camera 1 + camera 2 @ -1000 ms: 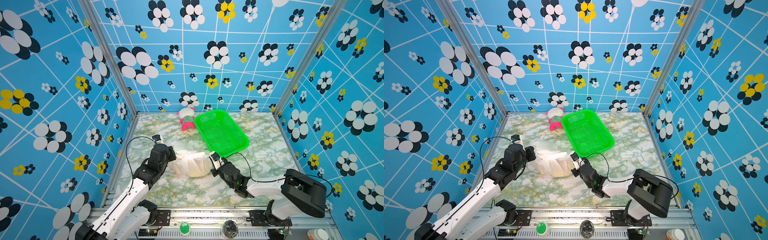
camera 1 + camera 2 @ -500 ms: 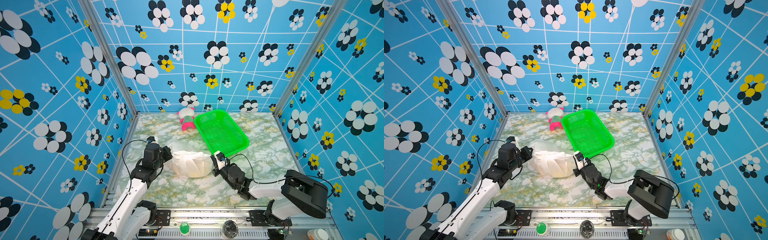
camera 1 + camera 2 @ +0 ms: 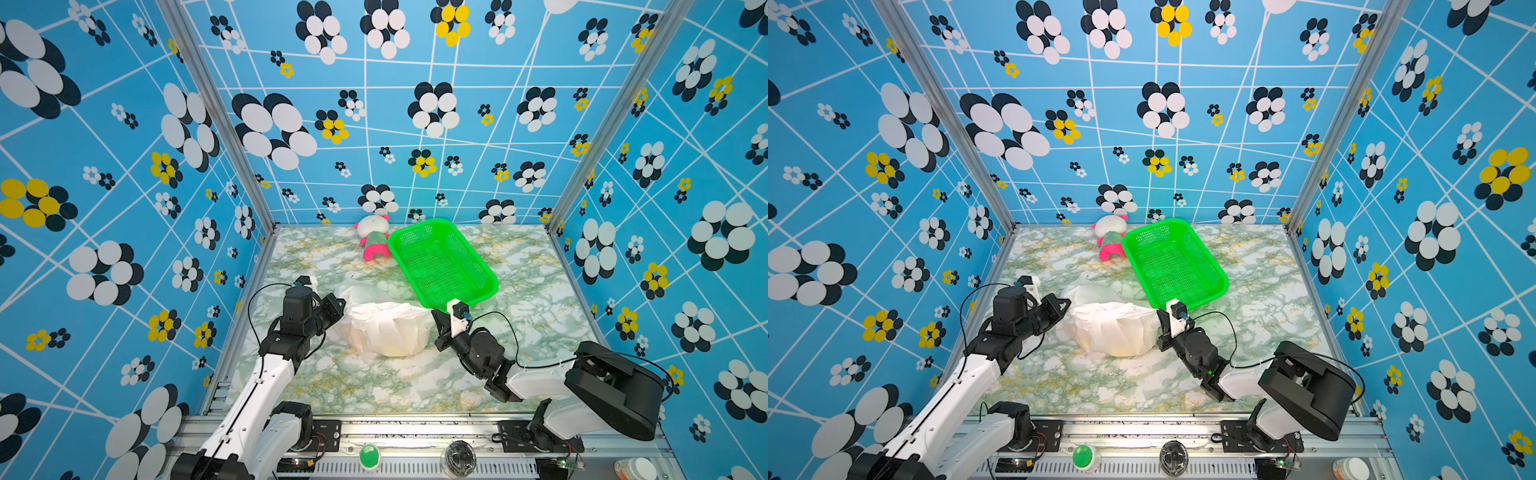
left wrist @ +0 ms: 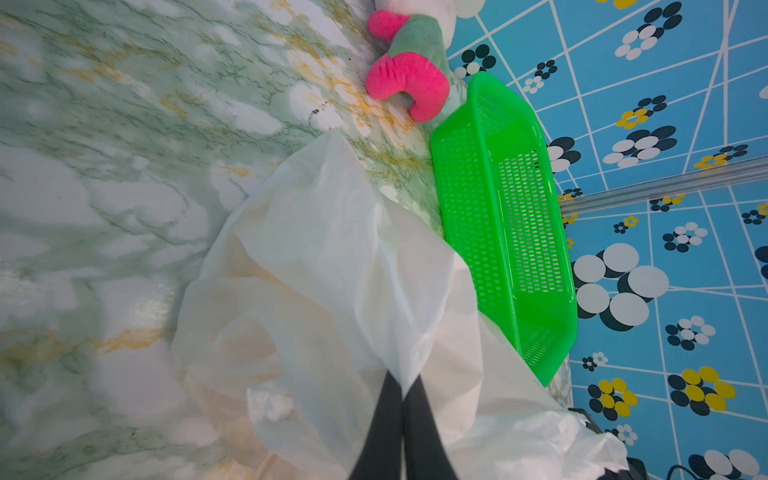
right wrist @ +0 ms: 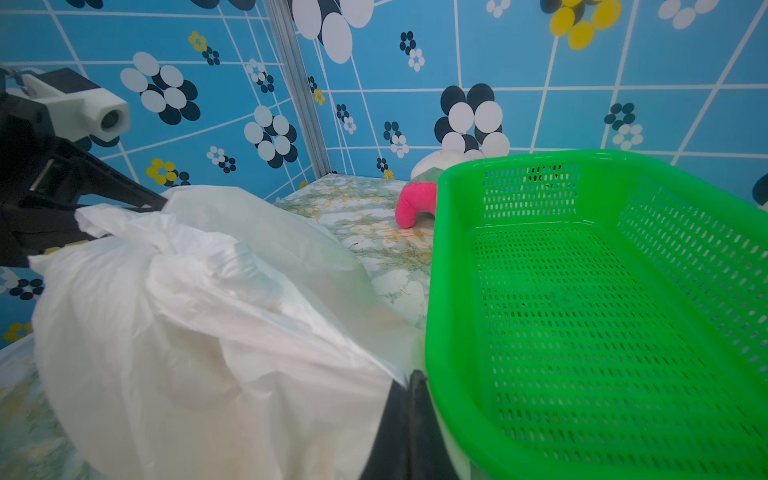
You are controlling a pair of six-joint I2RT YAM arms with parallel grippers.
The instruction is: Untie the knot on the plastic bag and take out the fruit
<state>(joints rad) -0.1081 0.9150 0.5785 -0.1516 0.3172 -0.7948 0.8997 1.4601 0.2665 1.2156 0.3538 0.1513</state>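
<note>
Between the two arms: the plastic bag (image 3: pixel 384 328) sits bulging on the table (image 3: pixel 374 386), just beside the near corner of the green basket (image 3: pixel 490 286).
Left claw: the left gripper (image 4: pixel 402 392) is clenched on a fold of the bag's film at its left side.
Right claw: the right gripper (image 5: pixel 409 378) is clenched at the bag's right edge, close against the basket wall. It appears to pinch film, though the contact is partly hidden.
Tie: the knot (image 5: pixel 156 249) shows as a bunched twist on top of the bag, close to the left claw, and it looks not yet loose.
Contents: the fruit is hidden inside, with only a faint yellowish tint showing through the film.
Step in hand: probably drawing the two sides apart to slacken the knot.
Doing it well: pull outward evenly and gently, because film this thin will likely stretch or tear. If the gather only tightens, take a new hold on the strap ends beside the knot.
Risk: the basket could be shoved by the right claw. The doll (image 3: pixel 372 241) lies well apart at the back.
</note>
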